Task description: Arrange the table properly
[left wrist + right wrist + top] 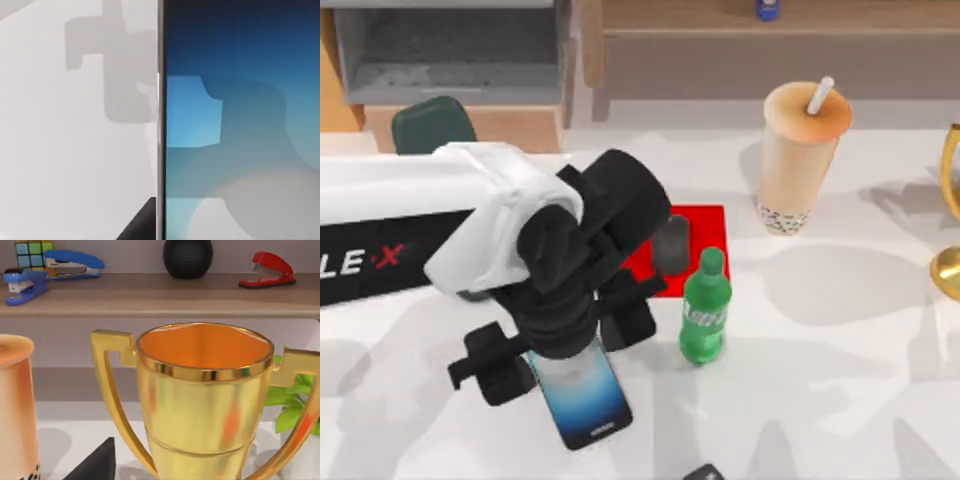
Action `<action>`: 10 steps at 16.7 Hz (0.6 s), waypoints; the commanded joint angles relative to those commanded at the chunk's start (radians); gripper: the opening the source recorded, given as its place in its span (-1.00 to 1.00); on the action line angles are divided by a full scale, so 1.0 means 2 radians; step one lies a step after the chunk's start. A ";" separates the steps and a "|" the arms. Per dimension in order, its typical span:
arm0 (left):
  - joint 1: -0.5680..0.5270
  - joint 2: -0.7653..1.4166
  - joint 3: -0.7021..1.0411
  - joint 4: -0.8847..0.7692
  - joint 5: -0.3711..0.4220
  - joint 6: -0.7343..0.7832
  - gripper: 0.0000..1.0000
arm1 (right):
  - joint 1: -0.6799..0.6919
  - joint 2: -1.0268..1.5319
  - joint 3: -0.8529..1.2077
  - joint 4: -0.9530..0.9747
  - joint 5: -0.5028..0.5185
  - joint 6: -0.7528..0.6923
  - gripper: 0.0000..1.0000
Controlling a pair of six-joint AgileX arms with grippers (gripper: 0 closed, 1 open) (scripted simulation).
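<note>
Tabletop [840, 330], white with faint grey mottling, spans the whole lower part of the top view, running up to a light-wood shelf unit [740, 50] along its far edge. Toward its front left is a smartphone [582, 398], screen up, glowing blue. The left pincer [545, 355] is right at the phone's upper end, the black wrist covering that end; whether its fingers are apart or together cannot be told. In the left wrist view the phone's long metal edge and blue screen sit very close to the camera, with bare tabletop beside them.

Just beside the phone, toward the right, a green plastic bottle [704, 308] stands upright. Behind it is a small red mat [695, 245] carrying a dark grey object [671, 243], partly hidden by the arm. Farther right and back stands a milk-tea cup [802, 155] with a white straw. A gold trophy [948, 215] stands at the right edge.

The right wrist view faces that trophy close up, with the cup beside it, green leaves [292, 400] behind, and a shelf holding a blue stapler [24, 284], a red stapler [267, 270], a puzzle cube [29, 251] and a round black object [187, 257].
</note>
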 joint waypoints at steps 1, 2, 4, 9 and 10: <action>-0.004 -0.016 0.001 0.011 -0.027 0.007 -1.00 | 0.000 0.000 0.000 0.000 0.000 0.000 1.00; -0.007 -0.031 0.003 0.023 -0.057 0.016 -1.00 | 0.000 0.000 0.000 0.000 0.000 0.000 1.00; -0.011 -0.057 0.003 0.049 -0.127 0.036 -1.00 | 0.000 0.000 0.000 0.000 0.000 0.000 1.00; -0.005 -0.081 -0.004 0.102 -0.321 0.092 -1.00 | 0.000 0.000 0.000 0.000 0.000 0.000 1.00; -0.001 -0.080 -0.004 0.111 -0.353 0.102 -1.00 | 0.000 0.000 0.000 0.000 0.000 0.000 1.00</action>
